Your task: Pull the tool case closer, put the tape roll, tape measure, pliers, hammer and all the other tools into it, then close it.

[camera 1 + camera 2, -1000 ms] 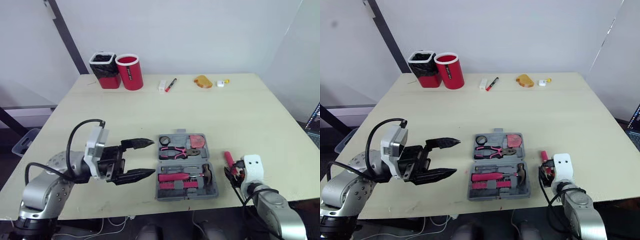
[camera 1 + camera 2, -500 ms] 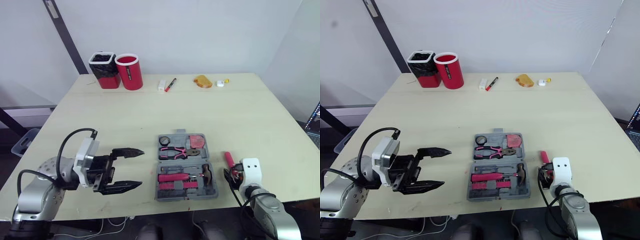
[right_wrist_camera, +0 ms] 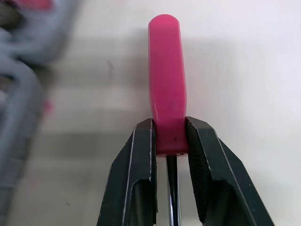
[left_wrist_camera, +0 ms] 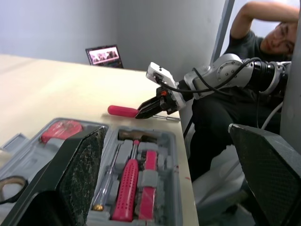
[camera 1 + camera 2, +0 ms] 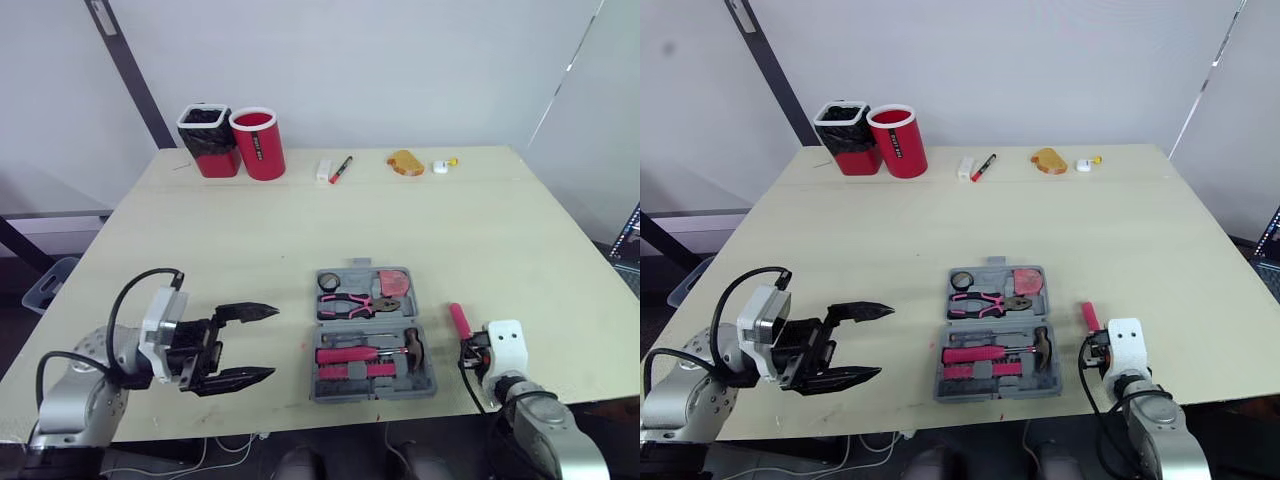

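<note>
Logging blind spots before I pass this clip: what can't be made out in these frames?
- Screwdriver tip: right wrist view, the shaft runs under the fingers of the right end effector and off the frame edge; eye views, behind that arm's wrist.
- Part of the tool case contents: left wrist view, behind a finger of the open left end effector.
- Small white item at the table far edge: eye views, too small to identify.
</note>
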Tool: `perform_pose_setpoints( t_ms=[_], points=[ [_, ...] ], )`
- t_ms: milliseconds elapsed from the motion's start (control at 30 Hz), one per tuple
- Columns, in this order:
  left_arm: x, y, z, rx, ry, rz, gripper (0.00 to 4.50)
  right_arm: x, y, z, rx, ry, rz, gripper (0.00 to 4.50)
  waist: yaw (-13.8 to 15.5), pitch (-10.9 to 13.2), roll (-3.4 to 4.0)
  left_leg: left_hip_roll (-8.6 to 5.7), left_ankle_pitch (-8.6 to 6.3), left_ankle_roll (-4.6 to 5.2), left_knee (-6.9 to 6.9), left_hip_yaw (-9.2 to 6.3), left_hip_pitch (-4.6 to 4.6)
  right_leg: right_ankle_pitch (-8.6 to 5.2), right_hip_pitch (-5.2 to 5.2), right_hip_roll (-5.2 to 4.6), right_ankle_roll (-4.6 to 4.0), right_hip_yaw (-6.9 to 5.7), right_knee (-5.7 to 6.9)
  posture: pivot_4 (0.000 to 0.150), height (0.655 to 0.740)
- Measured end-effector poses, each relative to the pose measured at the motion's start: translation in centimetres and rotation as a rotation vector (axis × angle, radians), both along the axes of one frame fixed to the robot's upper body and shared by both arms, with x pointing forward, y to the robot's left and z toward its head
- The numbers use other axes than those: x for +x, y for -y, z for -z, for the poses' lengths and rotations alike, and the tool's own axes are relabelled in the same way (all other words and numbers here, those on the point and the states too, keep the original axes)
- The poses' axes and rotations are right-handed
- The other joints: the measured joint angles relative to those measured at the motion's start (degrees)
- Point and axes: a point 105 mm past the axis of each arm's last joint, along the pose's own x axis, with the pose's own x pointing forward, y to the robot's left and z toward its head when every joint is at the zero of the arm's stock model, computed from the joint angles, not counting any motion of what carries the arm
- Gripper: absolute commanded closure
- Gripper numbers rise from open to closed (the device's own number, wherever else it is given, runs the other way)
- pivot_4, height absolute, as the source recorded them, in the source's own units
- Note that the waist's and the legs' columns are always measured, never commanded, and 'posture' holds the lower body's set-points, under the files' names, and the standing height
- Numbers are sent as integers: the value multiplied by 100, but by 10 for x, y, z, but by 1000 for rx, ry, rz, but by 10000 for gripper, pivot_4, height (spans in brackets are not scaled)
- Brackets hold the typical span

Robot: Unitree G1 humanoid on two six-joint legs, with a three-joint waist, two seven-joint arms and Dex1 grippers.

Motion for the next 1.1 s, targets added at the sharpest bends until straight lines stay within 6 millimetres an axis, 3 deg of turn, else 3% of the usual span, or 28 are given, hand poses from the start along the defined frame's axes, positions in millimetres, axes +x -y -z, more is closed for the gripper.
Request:
perform_pose_setpoints(
  t_ms=[233,433,600,900,1100],
  points=[
    [2,2,-3,-8,-16,-11,0,-9,-42,-62,-73,80,-475,41324,-4,-4,-7,2,0,0,0,-5,1,0,5,7,-1,-10,0,1500,7400],
    [7,-11,-5,22,-17,-43,0,-22,-87,-89,-289,-6,-968,41324,-21,-1,-10,4,0,1,1,-12,1,0,-3,5,-2,-8,-1,1500,7400],
    [5,-15,-8,59,-13,-35,0,-31,-109,-78,-361,-117,-1148,41324,35,-2,-12,2,-1,2,-4,-14,-15,-1,-9,-2,-4,-20,-5,1500,7400],
    [1,-30,-4,171,-41,-48,0,-20,-130,-56,-449,-228,-1226,41324,50,-3,-12,3,-2,4,-1,-2,-13,-1,-12,-6,-4,-19,-1,1500,7400],
    [1,-30,-1,170,-48,-40,0,-28,-140,-47,-456,-257,-1277,41324,111,-3,-13,2,-2,3,-1,4,-15,-1,-11,-5,-5,-21,-2,1500,7400]
  ],
)
